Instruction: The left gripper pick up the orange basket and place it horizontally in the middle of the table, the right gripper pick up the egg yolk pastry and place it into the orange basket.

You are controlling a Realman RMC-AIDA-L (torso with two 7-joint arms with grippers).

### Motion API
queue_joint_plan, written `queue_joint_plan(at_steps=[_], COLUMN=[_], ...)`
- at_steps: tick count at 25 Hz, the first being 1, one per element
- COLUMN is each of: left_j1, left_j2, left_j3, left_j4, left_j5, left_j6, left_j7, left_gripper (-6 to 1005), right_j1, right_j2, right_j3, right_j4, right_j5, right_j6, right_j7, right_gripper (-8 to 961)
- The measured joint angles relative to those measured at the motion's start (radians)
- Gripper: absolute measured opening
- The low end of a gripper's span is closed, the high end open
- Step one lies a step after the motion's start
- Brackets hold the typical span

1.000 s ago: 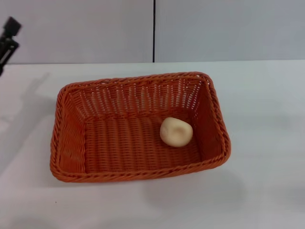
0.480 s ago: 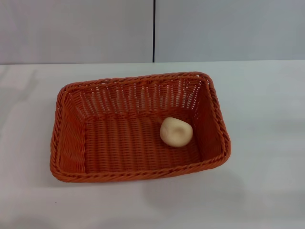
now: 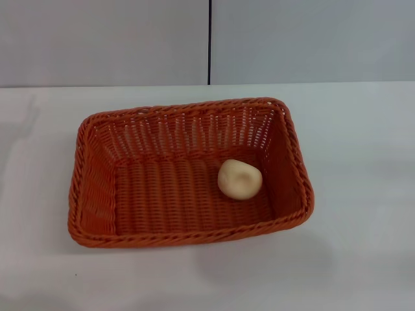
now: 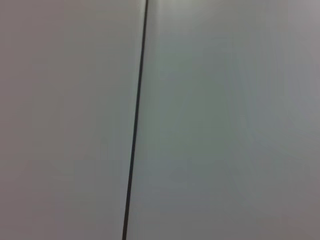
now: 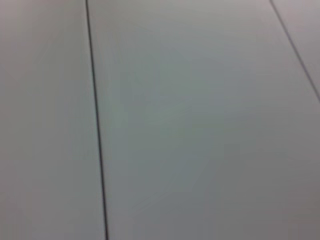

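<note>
Pastry (image 3: pixel 240 179) lies in basket (image 3: pixel 188 172) mid-desk (image 3: pixel 363 194); task apparently complete. Both pincers out of view, state unknowable.

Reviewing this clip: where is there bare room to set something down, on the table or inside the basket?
The table is bare to the right of the orange basket, along the near edge in front of it, and in a narrower strip to its left. Inside the basket, the left and middle floor is free; the egg yolk pastry sits near the right wall. Neither claw is in view.
</note>
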Motion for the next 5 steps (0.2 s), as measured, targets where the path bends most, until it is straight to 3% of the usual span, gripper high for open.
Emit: queue_joint_plan(at_steps=[5], left_j1=[-0.029], left_j2=[-0.002], left_j3=[-0.062], left_j4=[-0.083], left_j5=[0.0], left_j6=[0.01], left_j7=[0.054], left_gripper=[802], right_j1=[0.007], right_j2=[-0.002], right_j3=[0.034], right_j4=[-0.019], right_j5=[0.001], right_j6=[0.005], right_j7=[-0.001], right_gripper=[523])
